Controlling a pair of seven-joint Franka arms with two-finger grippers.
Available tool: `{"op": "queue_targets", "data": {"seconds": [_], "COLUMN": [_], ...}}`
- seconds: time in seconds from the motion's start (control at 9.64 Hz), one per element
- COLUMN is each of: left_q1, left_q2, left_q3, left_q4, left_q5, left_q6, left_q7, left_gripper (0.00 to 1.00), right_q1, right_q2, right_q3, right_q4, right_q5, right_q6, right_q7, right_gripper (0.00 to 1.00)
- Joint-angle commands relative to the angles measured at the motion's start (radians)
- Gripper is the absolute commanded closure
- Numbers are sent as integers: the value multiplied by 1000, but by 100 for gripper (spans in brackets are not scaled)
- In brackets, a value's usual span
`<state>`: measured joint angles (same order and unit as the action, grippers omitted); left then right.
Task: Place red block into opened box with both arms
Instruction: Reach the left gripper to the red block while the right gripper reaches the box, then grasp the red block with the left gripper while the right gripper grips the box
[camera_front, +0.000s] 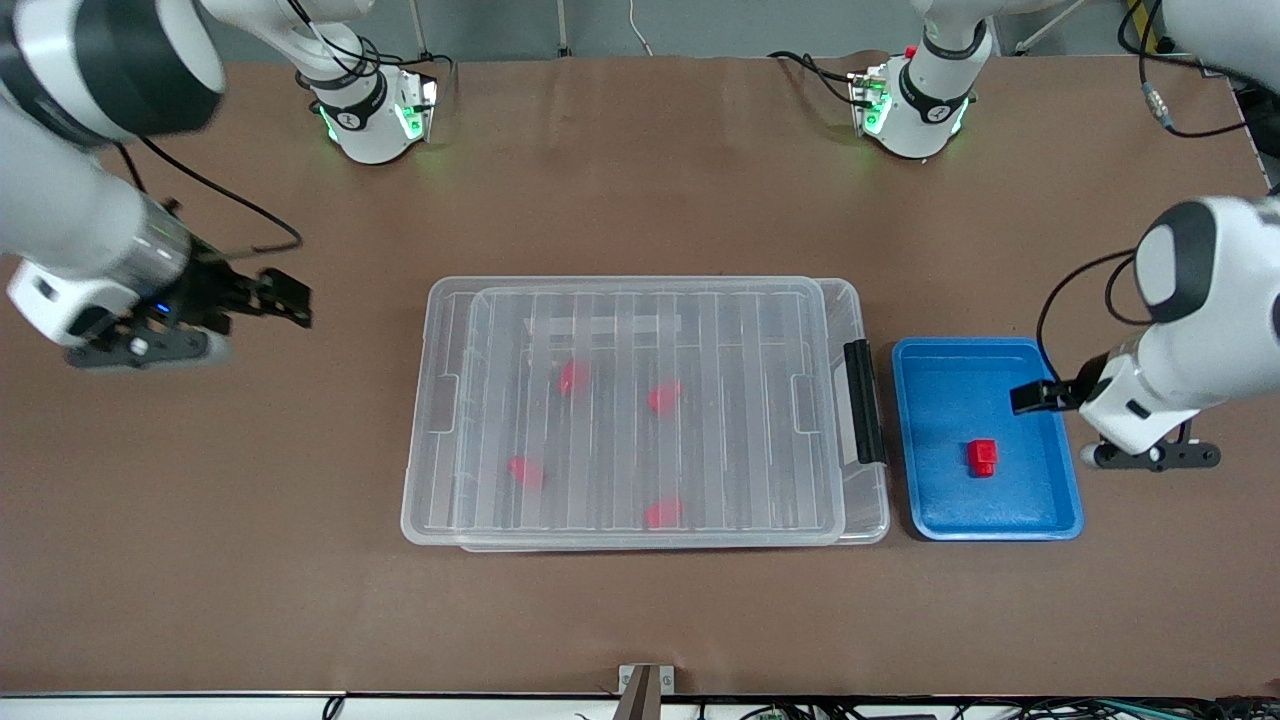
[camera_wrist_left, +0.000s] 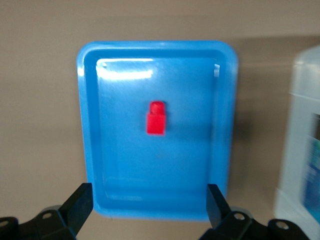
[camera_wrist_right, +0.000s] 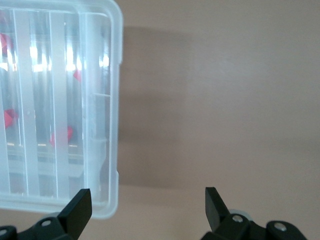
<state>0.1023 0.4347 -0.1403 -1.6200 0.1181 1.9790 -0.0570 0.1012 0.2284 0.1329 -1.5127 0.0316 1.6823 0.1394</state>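
A small red block (camera_front: 981, 457) (camera_wrist_left: 156, 118) lies alone in the blue tray (camera_front: 940, 500) (camera_wrist_left: 120, 160) at the left arm's end of the table. The clear box (camera_front: 440, 500) (camera_wrist_right: 100, 100) sits mid-table with its ribbed lid (camera_front: 650, 330) lying over it, slightly shifted. A black latch (camera_front: 862, 400) faces the tray. Several red blocks (camera_front: 663, 396) show through the lid. My left gripper (camera_front: 1035, 397) (camera_wrist_left: 150, 200) hangs open and empty over the tray's outer edge. My right gripper (camera_front: 290, 300) (camera_wrist_right: 148, 202) hangs open and empty over bare table beside the box's other short end.
Both arm bases (camera_front: 375, 115) (camera_front: 915, 110) stand along the table's edge farthest from the front camera, with cables trailing. A small metal bracket (camera_front: 645, 685) sits at the edge nearest that camera. Brown tabletop (camera_front: 250, 550) surrounds the box and tray.
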Motion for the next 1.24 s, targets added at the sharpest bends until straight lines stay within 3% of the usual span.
{"op": "queue_targets", "data": {"seconds": [0.0,0.41,0.73,0.83,1.04,1.14], "left_q1": [-7,-3,0,-1,0,-1], "left_q2": [148,271,323,334,343,335], "left_q3": [-5,-4,-2,-2,-2,-2], "left_q4": [14,19,19,19,19,17], "left_q5": [38,41,40,40,40,40], "left_q6": [92,194,242,254,262,261], "left_q7": [-3,-12,-14,-15,-17,-17], "left_gripper": [0,23,33,47,66,81], "right_q1": [49,97,94,97,97,94], "right_q2": [86,173,213,224,235,241], "right_q3": [-4,-6,-6,-6,-6,-6], "right_q4": [-36,-122,-122,-122,-122,-122], "right_q5": [2,-13,-31,-32,-41,-73], "right_q6": [124,308,376,393,396,398], "right_q7": [12,11,9,9,8,9], "right_gripper": [0,0,0,0,0,0]}}
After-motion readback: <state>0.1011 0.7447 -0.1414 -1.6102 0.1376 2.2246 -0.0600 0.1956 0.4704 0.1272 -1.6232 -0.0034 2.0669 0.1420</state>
